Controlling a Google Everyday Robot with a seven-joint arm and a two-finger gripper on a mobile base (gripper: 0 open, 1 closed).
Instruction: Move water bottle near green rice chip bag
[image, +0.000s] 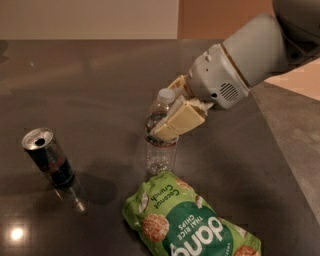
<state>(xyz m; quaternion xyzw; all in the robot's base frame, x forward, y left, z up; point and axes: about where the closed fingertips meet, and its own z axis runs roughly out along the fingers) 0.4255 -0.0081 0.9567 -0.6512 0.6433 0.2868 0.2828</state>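
Note:
The water bottle (160, 150) is a small clear ribbed bottle with a white cap and a red-edged label band. It stands upright on the dark table, just behind the top edge of the green rice chip bag (187, 225). The bag lies flat at the bottom centre, with white "dang" lettering upside down. My gripper (167, 117) comes in from the upper right and is shut on the bottle's upper body, one cream finger (180, 120) across its front.
A dark blue-and-silver drink can (47, 157), opened, stands at the left. The dark table (100, 90) ends along an edge at the right, with lighter floor beyond it. My white arm (250, 55) fills the upper right.

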